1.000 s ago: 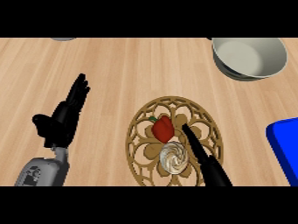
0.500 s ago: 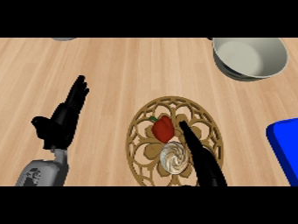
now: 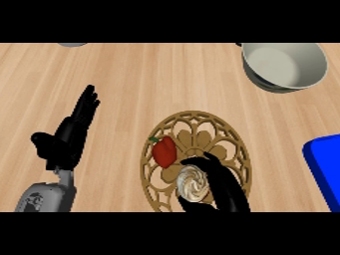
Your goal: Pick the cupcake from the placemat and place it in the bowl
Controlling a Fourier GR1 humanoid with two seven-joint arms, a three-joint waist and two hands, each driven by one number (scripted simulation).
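Note:
A cupcake (image 3: pixel 192 182) with swirled cream frosting sits on the round tan cut-out placemat (image 3: pixel 224 135), near its lower middle. My right hand (image 3: pixel 226 185) comes in from the bottom edge and curls round the cupcake, fingers on its right and upper side, thumb below it. The grey-white bowl (image 3: pixel 284 64) stands at the far right of the counter, well beyond the placemat. My left hand (image 3: pixel 69 133) rests open at the left, fingers pointing up, away from everything.
A red pepper (image 3: pixel 165 151) lies on the placemat just left of and above the cupcake. A blue object (image 3: pixel 339 169) sits at the right edge, close to the placemat. A grey thing (image 3: pixel 72 44) peeks in at the top left.
My right hand has slid up and left along the placemat and closed round the cupcake. The left hand has stayed where it was.

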